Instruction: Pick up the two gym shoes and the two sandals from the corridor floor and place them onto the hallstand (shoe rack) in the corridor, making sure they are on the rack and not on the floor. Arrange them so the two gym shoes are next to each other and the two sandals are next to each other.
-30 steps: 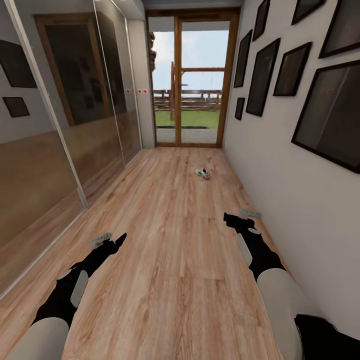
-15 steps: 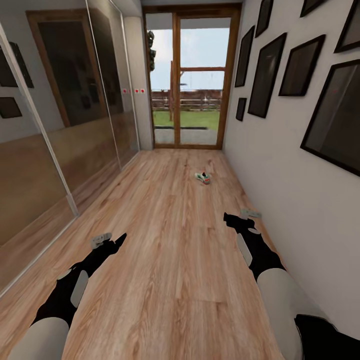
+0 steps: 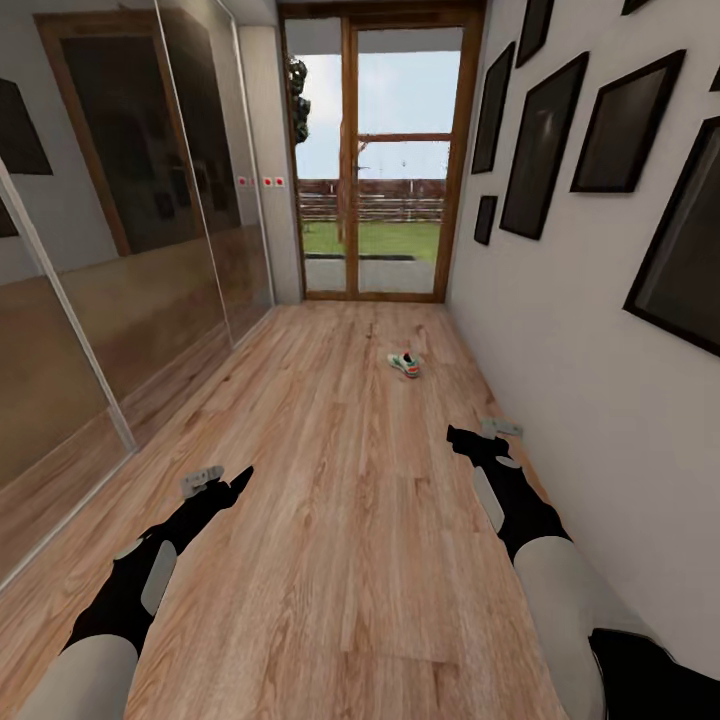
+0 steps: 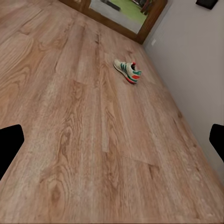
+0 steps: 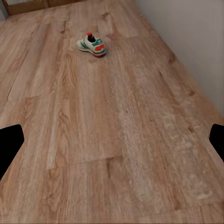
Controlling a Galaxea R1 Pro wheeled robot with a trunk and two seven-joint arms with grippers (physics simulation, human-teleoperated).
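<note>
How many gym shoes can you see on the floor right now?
1. A single gym shoe lies on the corridor floor ahead, nearer the right wall, short of the glass door. The second one may be out of frame.

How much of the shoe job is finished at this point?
Nothing looks done. One gym shoe lies on the floor ahead, near the right wall. Both claws, left and right, are open and hold nothing. Collecting and racking all four shoes remains.
</note>
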